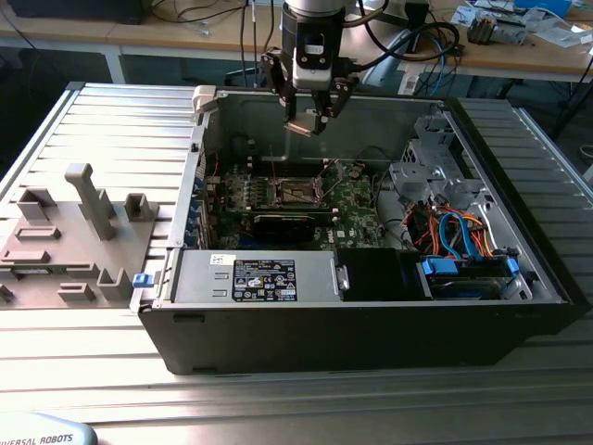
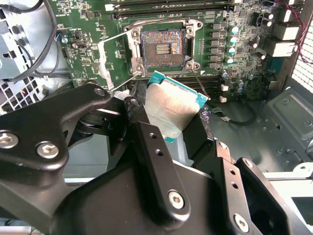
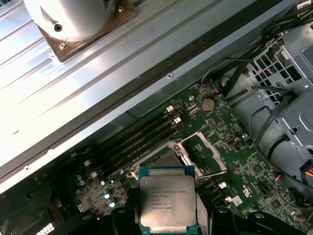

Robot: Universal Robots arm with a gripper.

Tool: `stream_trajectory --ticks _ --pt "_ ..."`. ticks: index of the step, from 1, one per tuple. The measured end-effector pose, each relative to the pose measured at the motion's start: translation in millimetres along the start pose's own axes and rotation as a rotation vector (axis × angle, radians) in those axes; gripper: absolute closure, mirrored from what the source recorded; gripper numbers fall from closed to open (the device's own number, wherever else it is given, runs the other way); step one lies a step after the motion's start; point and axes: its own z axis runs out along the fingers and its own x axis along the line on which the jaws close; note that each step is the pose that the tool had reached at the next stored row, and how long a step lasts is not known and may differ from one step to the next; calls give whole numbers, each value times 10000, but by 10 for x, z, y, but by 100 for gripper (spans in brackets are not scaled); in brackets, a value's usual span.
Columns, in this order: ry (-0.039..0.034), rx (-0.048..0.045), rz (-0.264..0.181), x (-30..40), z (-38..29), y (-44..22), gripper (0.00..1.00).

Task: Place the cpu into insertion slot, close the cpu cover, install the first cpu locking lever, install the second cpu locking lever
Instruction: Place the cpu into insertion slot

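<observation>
1. The gripper (image 1: 310,119) hangs over the open computer case (image 1: 371,324), clamped on the cpu (image 2: 171,110) by two opposite edges. The silvery plate is in the air, well above the motherboard (image 2: 88,29).
2. The insertion slot (image 2: 163,49) lies bare below, its contact field exposed. The cpu cover (image 2: 117,56) stands swung open beside it, and a thin locking lever (image 2: 201,84) angles off one corner, seemingly unlatched.
3. By this showing, none of the four steps is done: seating, cover and both levers remain.
4. The room straight above the slot looks open. The raised cover borders one side and the memory slots (image 2: 166,6) another. A drive cage (image 1: 431,171) with its cables sits well apart, on the exterior view's right.
</observation>
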Motion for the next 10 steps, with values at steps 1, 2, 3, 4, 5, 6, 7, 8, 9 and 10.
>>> stream_trajectory --ticks 1,2,3,4,5,6,7,8,9,10 --pt "-1 0 4 0 0 0 46" --pt "-1 0 10 0 1 0 46" --pt "-1 0 13 0 1 0 46" --pt "-2 -1 18 0 1 0 46" --pt "-2 0 21 0 1 0 46" --pt "-2 -1 28 0 2 0 46" --pt "-3 -1 36 0 3 0 46" --pt "-4 0 42 0 3 0 46" --pt "-4 0 45 0 3 0 46" --pt "-4 -1 50 0 4 0 46"
